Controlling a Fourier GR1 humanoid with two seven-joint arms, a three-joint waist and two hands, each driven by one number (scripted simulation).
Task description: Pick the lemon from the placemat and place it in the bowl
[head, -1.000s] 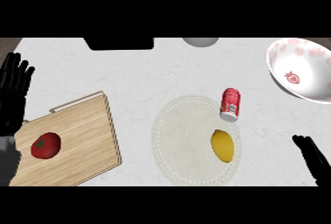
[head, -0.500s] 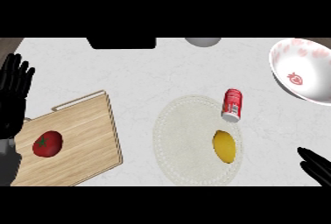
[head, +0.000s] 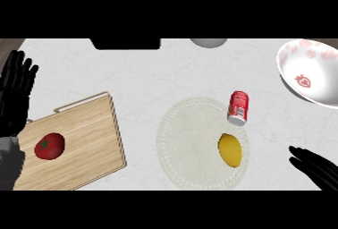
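Observation:
A yellow lemon (head: 230, 150) lies on the right part of a round white placemat (head: 191, 143) in the middle of the counter. The white bowl (head: 310, 74) with red strawberry marks sits at the far right, tilted toward me. My right hand (head: 317, 170) shows at the lower right edge, fingers straight and pointing up-left toward the lemon, a short way from it. My left hand (head: 16, 94) rests open at the left edge, fingers up.
A red can (head: 238, 107) lies on its side at the placemat's upper right edge. A wooden cutting board (head: 73, 143) at the left holds a red tomato (head: 49, 146). A black object (head: 125, 43) and a grey round thing (head: 209, 42) sit at the far edge.
My right hand has shifted lower and tilted its fingers leftward toward the lemon. The lemon and can have not moved.

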